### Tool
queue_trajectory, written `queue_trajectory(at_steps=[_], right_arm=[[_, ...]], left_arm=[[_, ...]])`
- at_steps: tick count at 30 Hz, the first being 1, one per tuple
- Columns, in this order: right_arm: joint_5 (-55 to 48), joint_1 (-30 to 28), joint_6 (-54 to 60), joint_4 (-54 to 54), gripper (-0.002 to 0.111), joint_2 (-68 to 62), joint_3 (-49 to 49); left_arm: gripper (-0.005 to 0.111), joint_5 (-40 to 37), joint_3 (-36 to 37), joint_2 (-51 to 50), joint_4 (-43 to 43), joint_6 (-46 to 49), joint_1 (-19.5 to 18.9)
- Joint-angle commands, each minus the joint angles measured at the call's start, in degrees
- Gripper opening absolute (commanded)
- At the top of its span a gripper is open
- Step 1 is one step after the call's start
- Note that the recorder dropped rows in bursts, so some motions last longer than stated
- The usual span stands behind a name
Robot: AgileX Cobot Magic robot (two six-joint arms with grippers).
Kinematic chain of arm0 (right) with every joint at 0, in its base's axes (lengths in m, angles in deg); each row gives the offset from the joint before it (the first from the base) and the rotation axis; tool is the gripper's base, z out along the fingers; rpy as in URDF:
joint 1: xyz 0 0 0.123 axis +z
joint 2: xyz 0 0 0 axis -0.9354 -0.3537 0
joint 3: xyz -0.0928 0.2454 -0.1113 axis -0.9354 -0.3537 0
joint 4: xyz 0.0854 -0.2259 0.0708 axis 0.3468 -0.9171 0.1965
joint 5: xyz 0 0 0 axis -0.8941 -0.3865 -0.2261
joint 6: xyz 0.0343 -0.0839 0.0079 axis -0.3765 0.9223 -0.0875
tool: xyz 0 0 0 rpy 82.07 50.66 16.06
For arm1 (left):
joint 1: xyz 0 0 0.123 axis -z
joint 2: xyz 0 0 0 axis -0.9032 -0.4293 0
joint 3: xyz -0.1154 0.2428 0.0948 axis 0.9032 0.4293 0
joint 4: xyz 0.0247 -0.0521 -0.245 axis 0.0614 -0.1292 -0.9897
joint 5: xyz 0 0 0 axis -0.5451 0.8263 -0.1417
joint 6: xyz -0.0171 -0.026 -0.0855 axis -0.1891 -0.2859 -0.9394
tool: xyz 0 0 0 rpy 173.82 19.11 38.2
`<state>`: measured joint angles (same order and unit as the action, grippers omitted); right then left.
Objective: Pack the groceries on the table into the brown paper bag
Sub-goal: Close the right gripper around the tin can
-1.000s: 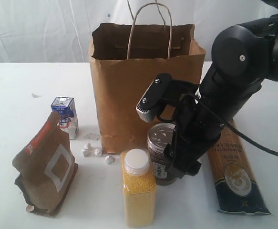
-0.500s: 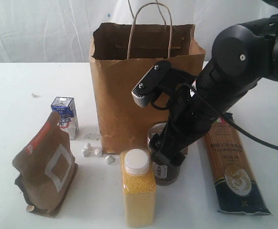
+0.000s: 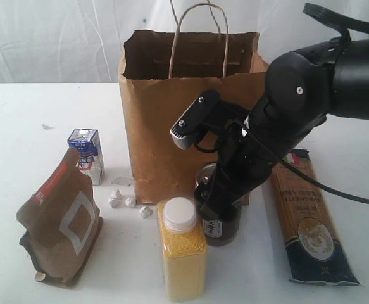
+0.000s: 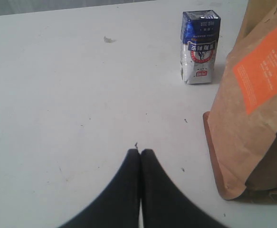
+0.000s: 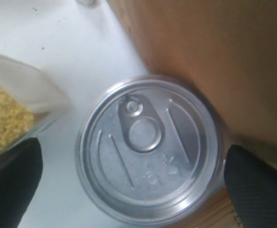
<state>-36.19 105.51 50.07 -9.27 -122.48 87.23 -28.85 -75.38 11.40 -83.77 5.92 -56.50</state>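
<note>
The brown paper bag [image 3: 171, 126] stands open at the middle of the table [image 3: 19, 120]. Just in front of it is the dark can [image 3: 221, 229], whose silver pull-tab lid [image 5: 148, 149] fills the right wrist view. My right gripper [image 3: 214, 197] [image 5: 131, 159] is open above the can, one finger on each side of the lid. The yellow-grain bottle [image 3: 183, 256] stands beside the can. The pasta pack [image 3: 309, 221] lies to the right. The brown pouch [image 3: 61, 221] [image 4: 254, 109] and the blue-white carton [image 3: 87, 154] [image 4: 200, 47] are at the left. My left gripper [image 4: 140, 153] is shut, empty, above bare tabletop. The gold-lidded jar is out of view.
A few small crumpled white bits [image 3: 128, 202] lie on the table between the carton and the bag. The bag's twisted handles [image 3: 200, 31] stick up above its rim. The right arm's dark bulk [image 3: 311, 101] hangs in front of the bag's right side.
My right arm has swung left and down over the can, so its lid is now covered in the exterior view. The yellow-grain bottle has shifted slightly left; everything else stays put.
</note>
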Motion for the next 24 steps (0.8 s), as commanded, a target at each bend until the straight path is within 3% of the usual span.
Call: queue_trajectory(at_steps=[1, 19, 21, 24], right_arm=[[1.7, -0.2, -0.2, -0.2, 0.096, -0.1, -0.2], [4.8, -0.2, -0.3, -1.1, 0.096, -3.9, -0.2], [5.6, -0.2, -0.6, -1.0, 0.09, -3.9, -0.2], [6.0, -0.2, -2.2, -1.0, 0.068, -3.9, -0.2]], left_arm=[[0.0, 0.0, 0.2, 0.2, 0.0, -0.1, 0.0], [0.0, 0.0, 0.2, 0.2, 0.0, -0.1, 0.0], [0.0, 0.0, 0.2, 0.2, 0.0, -0.1, 0.0], [0.0, 0.0, 0.2, 0.2, 0.0, -0.1, 0.0]])
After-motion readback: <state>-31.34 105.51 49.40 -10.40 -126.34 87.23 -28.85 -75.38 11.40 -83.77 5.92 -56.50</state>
